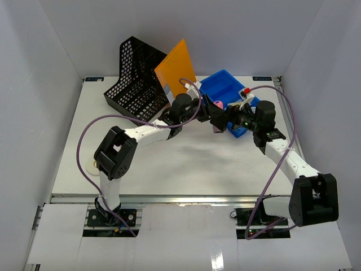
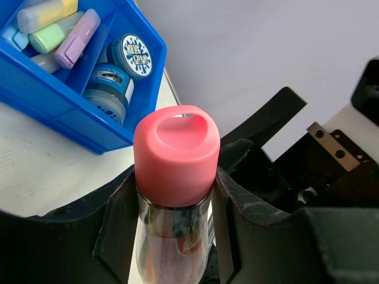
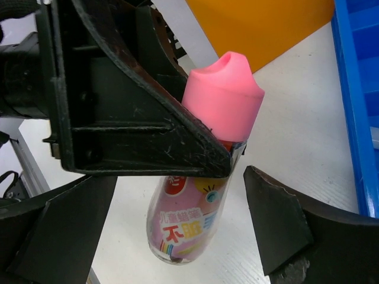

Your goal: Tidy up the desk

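A white desk fills the floor of a booth closed in by pale walls on the left, the right and the far side. An aluminium rail runs along its near edge, where the two arms are bolted.

Both arms reach to the middle of the far half of the desk. The left gripper is clamped on a clear bottle just below its pink cap, holding it tilted over the white surface. The right gripper has its jaws wide apart, one on each side of the bottle's lower end and neither pressing it.

A blue tray sits at the far right, just beside the bottle. It holds pastel highlighters in one compartment and round blue tins in the next. At the far left a black mesh holder stands with an orange folder leaning against it. A pale round thing, perhaps a roll of tape, lies near the left edge, partly hidden by the left arm.
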